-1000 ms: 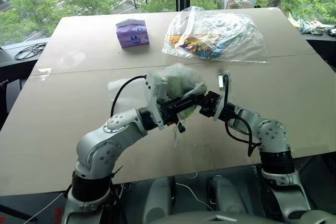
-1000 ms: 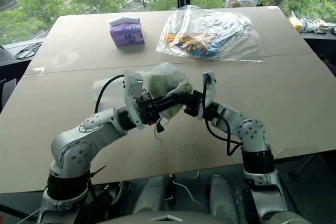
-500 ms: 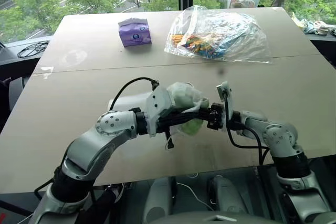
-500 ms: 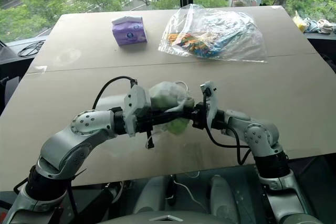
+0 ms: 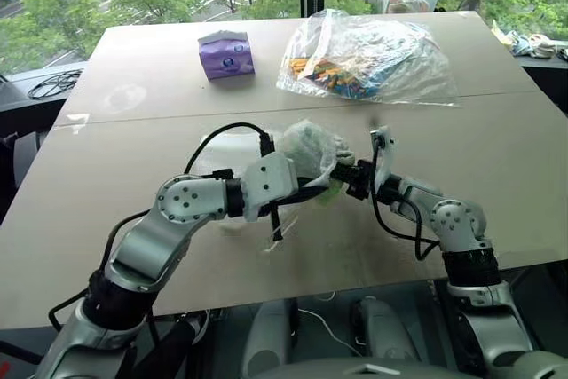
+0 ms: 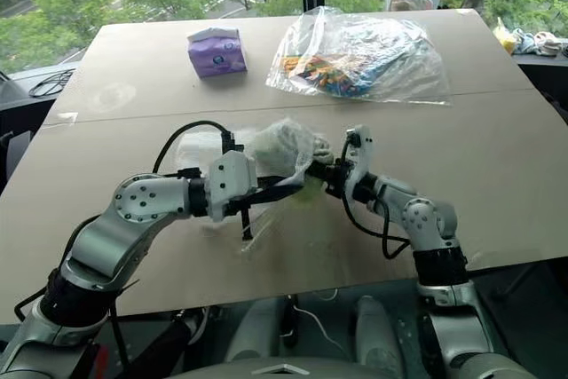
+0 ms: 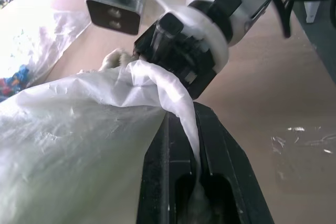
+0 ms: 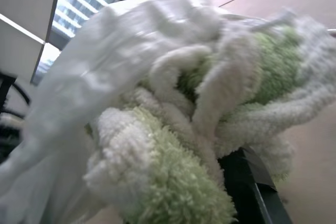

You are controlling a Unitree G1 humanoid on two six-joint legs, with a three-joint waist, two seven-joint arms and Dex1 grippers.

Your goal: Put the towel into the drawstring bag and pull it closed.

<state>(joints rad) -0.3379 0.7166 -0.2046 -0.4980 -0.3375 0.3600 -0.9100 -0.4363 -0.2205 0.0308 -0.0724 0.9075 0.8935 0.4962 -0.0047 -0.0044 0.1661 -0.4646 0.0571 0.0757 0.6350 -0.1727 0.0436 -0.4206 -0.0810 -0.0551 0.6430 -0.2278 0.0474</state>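
The left claw point(image 5: 312, 189) pinches the bag point(image 5: 306, 144) mouth while the right claw point(image 5: 348, 175) stuffs the half-inserted towel point(image 8: 173, 182); cord undrawn.

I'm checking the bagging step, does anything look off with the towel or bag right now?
Yes. The towel bulges out of the bag mouth, only partly in. The left gripper pinches the bag's edge; the right gripper is at the towel.
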